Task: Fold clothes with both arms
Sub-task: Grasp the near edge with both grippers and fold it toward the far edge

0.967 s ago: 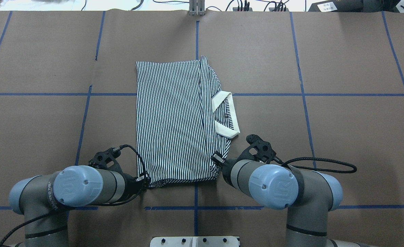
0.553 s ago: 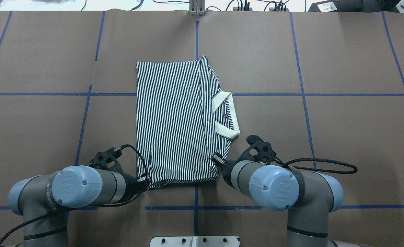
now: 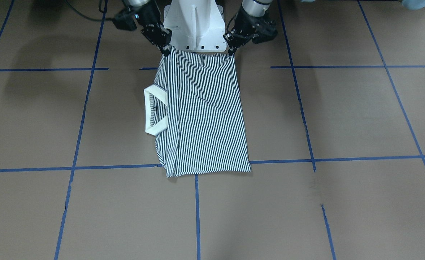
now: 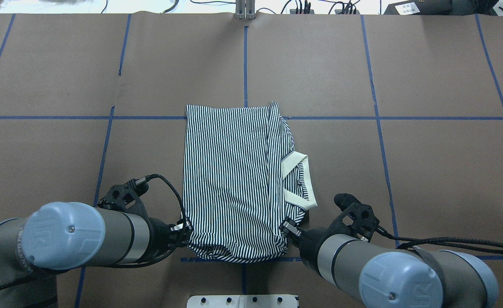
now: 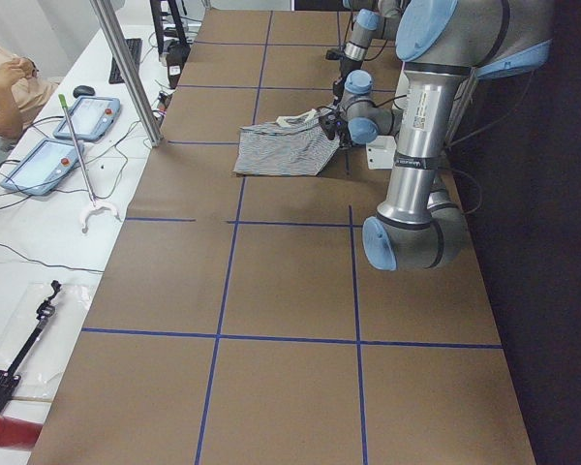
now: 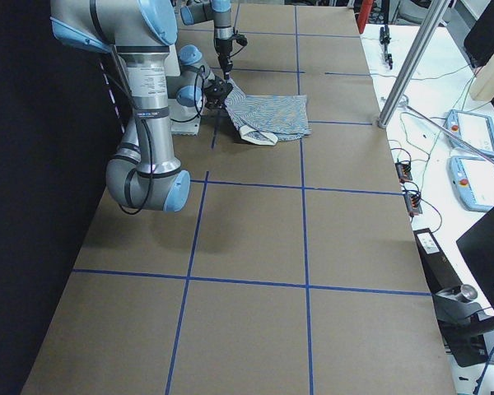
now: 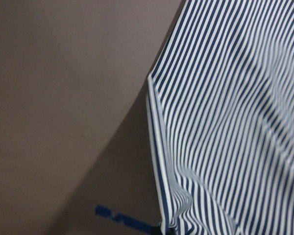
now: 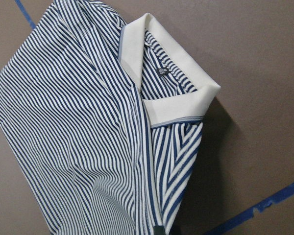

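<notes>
Brown paper-covered table (image 4: 426,171), marked into large squares by blue tape lines (image 4: 377,141). White side bench (image 5: 39,223) runs along the far edge from the robot, with two tablets (image 5: 77,116) and loose cables on it. A person (image 5: 5,87) sits at the bench, partly cut off by the frame edge.

Left arm (image 4: 76,241) and right arm (image 4: 383,273) both reach forward from the white pedestal base (image 3: 194,25), wrists low and close to the table's near centre.

Polo shirt (image 4: 230,179) lies at table centre, navy-and-white stripes, folded lengthwise into a tall narrow rectangle. Its far edge rests flat on the table along a cross tape line. Its near edge is raised off the surface and stretched between the two grippers, just in front of the pedestal, with the middle of that edge sagging slightly. A folded layer overlaps along the robot's right side.

Cream collar (image 4: 298,179) sticks out past the shirt's right edge, raised off the table, open side toward the shirt body. A small dark tag (image 8: 161,72) shows inside the collar.

Left gripper (image 3: 231,48) is pinched closed on the near-left corner of the shirt, fingers pointing down. Right gripper (image 3: 166,48) is pinched closed on the near-right corner, same pose. Each wrist view shows striped fabric running down to the bottom frame edge where the fingers meet it. Fingertips themselves are mostly hidden by cloth.
</notes>
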`<state>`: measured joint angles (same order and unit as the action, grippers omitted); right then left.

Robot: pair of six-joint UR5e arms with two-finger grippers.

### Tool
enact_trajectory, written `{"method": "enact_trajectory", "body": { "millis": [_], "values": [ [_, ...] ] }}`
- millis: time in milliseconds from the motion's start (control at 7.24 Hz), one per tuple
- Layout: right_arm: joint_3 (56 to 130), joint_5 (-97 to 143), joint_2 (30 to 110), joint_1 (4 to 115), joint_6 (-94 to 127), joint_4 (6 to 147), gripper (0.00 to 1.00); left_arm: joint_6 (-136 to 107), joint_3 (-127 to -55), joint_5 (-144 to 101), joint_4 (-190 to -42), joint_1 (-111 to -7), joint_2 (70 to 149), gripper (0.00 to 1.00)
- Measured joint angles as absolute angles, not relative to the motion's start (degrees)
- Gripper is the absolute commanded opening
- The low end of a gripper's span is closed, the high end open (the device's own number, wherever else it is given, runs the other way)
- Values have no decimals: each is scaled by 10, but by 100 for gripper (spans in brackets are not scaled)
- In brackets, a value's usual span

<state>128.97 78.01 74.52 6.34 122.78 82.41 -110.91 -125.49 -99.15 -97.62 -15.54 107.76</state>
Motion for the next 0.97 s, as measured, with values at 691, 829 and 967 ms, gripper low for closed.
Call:
{"method": "enact_trajectory", "body": {
  "millis": [691,829,967],
  "values": [
    [1119,906,593,275,1127,862,0,-992,-1089,-990,-983,-338,1209,0],
    [1070,923,564,302,1114,860,0,-973,-1048,-989,-1013,-352,1217,0],
    [1016,940,534,324,1105,851,37,-957,-1009,-988,-1046,-359,1221,0]
  ]
}}
